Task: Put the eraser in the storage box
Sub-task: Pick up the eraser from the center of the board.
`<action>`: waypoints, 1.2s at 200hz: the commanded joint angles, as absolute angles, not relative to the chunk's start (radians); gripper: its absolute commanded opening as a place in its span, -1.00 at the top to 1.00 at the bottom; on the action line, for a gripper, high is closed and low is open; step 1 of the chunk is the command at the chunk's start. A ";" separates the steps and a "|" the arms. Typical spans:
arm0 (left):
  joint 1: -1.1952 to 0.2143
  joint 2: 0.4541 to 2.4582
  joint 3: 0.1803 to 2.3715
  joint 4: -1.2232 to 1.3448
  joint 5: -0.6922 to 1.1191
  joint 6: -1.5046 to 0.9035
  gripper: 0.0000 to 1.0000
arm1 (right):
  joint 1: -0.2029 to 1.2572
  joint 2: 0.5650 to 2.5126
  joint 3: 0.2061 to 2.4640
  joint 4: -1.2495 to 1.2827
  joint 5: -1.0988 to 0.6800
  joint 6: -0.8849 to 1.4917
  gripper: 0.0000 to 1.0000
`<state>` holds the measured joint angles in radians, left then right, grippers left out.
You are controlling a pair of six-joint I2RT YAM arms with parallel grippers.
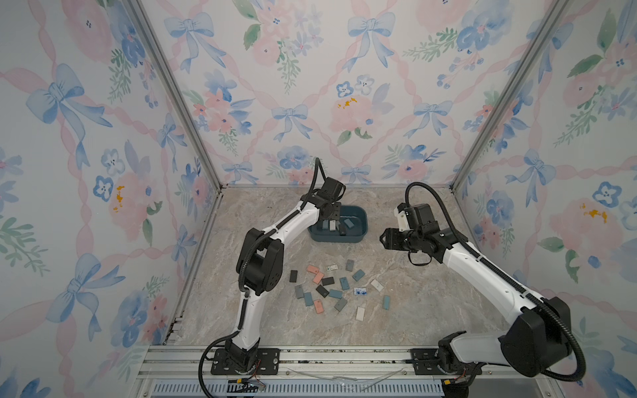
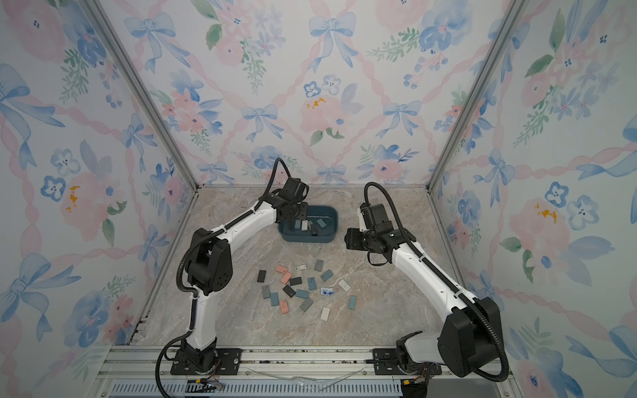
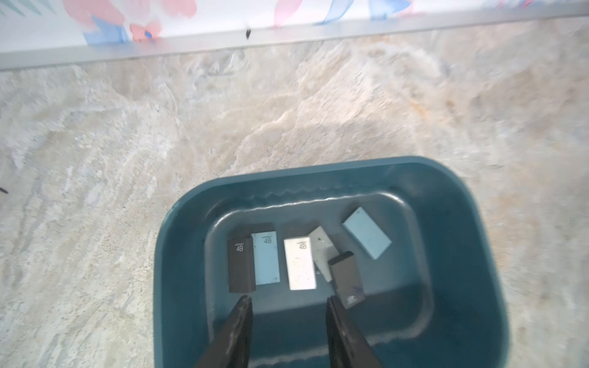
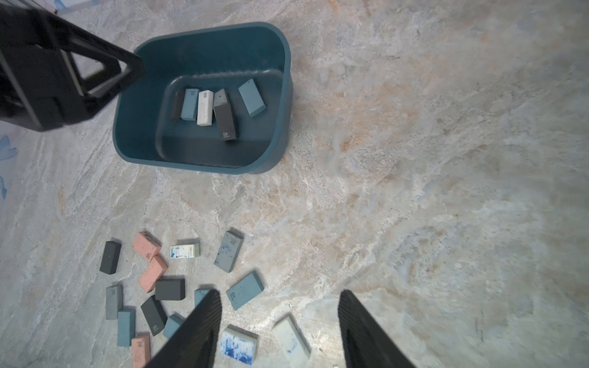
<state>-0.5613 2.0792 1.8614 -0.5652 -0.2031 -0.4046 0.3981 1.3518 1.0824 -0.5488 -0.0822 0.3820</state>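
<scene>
Black eraser in the box; left claw empty above it.

The black eraser point(image 3: 345, 277) lies inside the storage box point(image 3: 462, 255), near the table's point(image 4: 414, 159) far edge, propped on a pale eraser point(image 3: 322, 243). My left gripper point(image 3: 288, 299) hangs over it, jaws partly open and empty. I would lift straight up, clear of the rim. The right gripper point(image 4: 279, 293), wide and empty, hovers beside the box, facing the loose erasers point(image 4: 244, 290) mid-table.

Fig.: Marble-pattern worktop point(image 1: 431, 310), beige-grey veining. Encl. on 3 sides by wallpaper point(image 1: 310, 86) w/ blue bows, pink flowers. Aluminium posts point(image 1: 172, 93) at both rear corners. Aluminium rails point(image 1: 344, 358) along front edge. Crumpled clear plastic point(image 1: 344, 378) lies on them, approx. mid-edge. Slotted grey strip point(image 1: 344, 391) just beyond.
</scene>
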 commanded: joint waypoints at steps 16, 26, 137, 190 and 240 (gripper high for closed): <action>-0.598 1.940 1.815 -0.569 -0.222 -0.393 0.22 | 0.436 1.334 1.016 -0.592 -0.076 0.402 -0.24; -0.607 1.910 1.798 -0.567 -0.223 -0.387 0.24 | 0.446 1.333 0.999 -0.597 -0.075 0.406 -0.24; -0.661 1.462 1.330 -0.278 -0.207 -0.417 0.29 | 0.568 1.359 0.836 -0.613 -0.080 0.499 -0.36; -0.661 1.314 1.176 -0.244 -0.236 -0.454 0.25 | 0.602 1.392 0.800 -0.615 -0.073 0.512 -0.41; -0.661 1.230 1.092 -0.243 -0.276 -0.482 0.24 | 0.618 1.462 0.808 -0.614 -0.044 0.506 -0.45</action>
